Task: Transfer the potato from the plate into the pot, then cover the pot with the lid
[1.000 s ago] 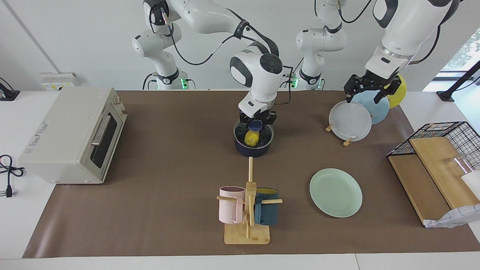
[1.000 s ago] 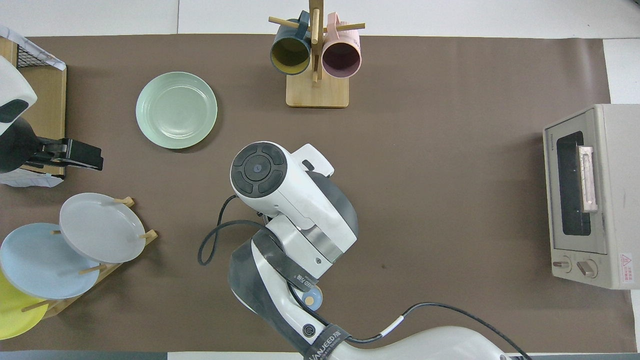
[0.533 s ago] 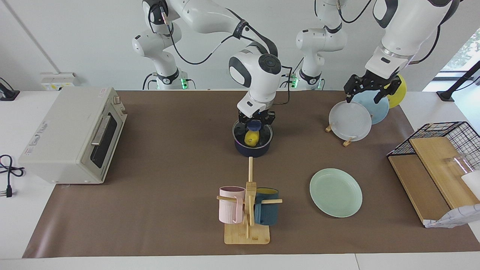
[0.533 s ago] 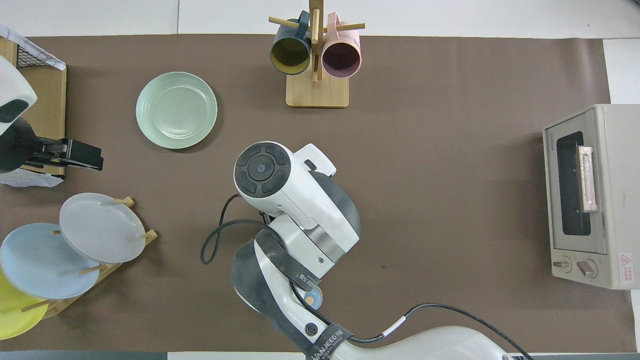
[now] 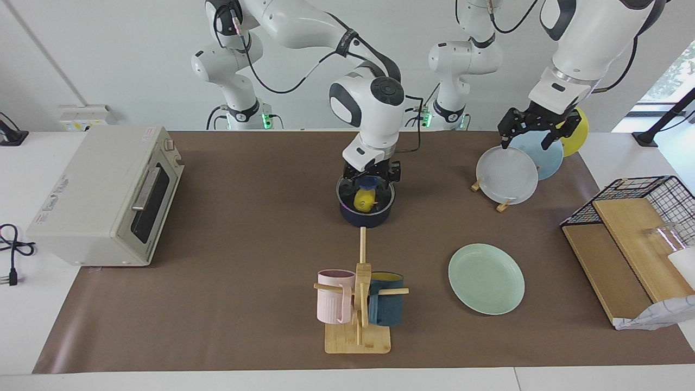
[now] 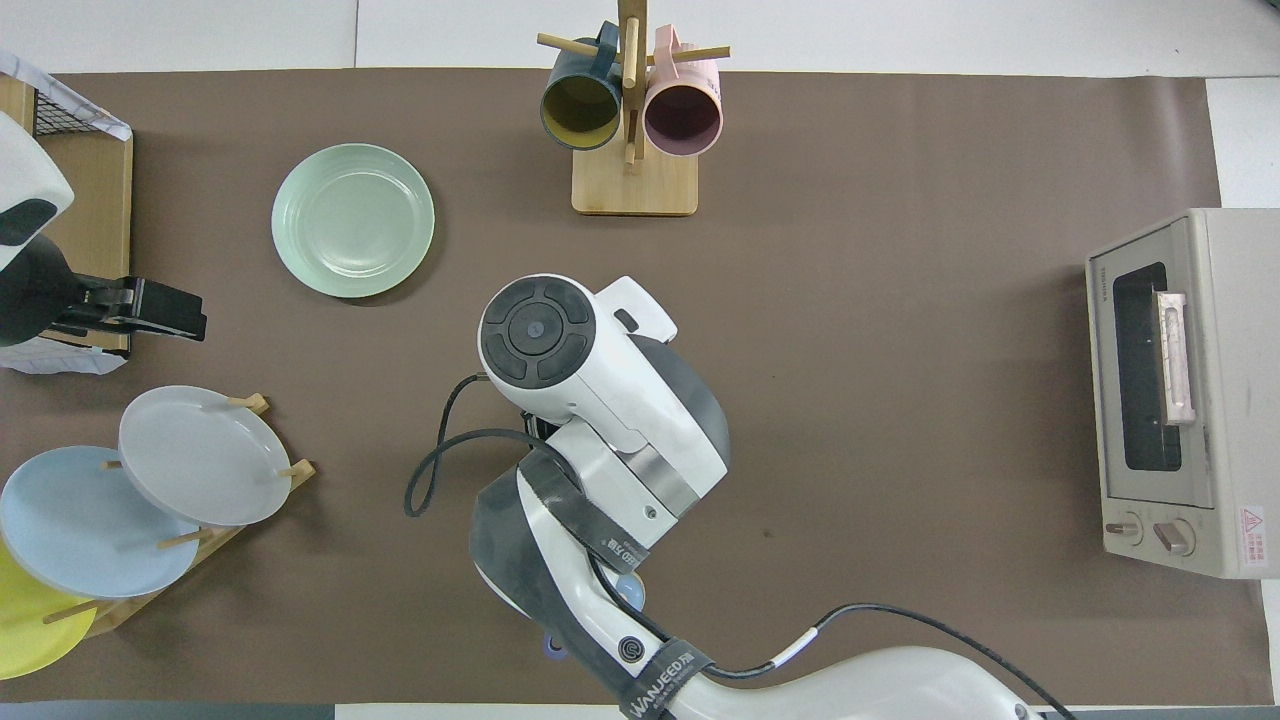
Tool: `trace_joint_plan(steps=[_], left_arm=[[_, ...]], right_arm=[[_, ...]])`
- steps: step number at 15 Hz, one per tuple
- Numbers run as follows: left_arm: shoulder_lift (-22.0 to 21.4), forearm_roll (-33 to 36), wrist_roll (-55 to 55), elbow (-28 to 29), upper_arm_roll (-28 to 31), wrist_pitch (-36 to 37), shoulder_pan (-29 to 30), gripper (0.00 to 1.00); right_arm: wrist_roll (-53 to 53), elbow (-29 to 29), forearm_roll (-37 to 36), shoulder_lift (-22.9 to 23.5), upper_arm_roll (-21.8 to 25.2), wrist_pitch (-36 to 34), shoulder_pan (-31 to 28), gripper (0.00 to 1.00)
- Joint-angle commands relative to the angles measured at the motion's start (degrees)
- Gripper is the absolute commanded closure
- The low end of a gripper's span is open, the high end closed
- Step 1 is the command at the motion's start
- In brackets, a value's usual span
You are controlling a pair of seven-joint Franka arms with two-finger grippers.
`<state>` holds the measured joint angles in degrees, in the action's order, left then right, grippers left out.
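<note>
already the potato (image 5: 362, 201) sits in the pot (image 5: 365, 216), and the glass lid (image 5: 366, 191) lies on the rim, the plate (image 5: 486, 278) left bare. just over the lid's blue knob (image 5: 370, 182) the right gripper (image 5: 371, 175) hangs with fingers spread, pinching nothing. that lid looks rigid, slick and breakable (the knob is the only sensible hold). over the plate rack (image 5: 502, 202) the left gripper (image 5: 534, 133) waits, fingers apart.
</note>
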<state>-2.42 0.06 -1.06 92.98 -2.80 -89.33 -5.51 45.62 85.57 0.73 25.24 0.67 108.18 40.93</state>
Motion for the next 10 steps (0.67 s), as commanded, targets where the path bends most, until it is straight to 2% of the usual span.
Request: trace_joint_plan(steps=[1,3,5,10], left_arm=[[-0.92,0.64,0.35,0.8,-0.28,-0.15,0.59,0.0],[-0.92,0.64,0.35,0.8,-0.28,-0.15,0.59,0.0],[-0.92,0.64,0.35,0.89,-0.28,-0.15,0.59,0.0],[-0.92,0.64,0.35,0.89,-0.28,-0.15,0.59,0.0]], right_arm=[[-0.27,1.45,0.5,-3.18,-0.5,0.71,-3.22,0.0],[-1.58,1.45,1.02,-5.11,-0.58,0.36,-4.89,0.0],[-3.08,1.45,4.61,-5.47,-0.5,0.71,-6.12,0.0],[-10.2,3.55,4.72,-6.26,-0.41,0.71,-8.24,0.0]])
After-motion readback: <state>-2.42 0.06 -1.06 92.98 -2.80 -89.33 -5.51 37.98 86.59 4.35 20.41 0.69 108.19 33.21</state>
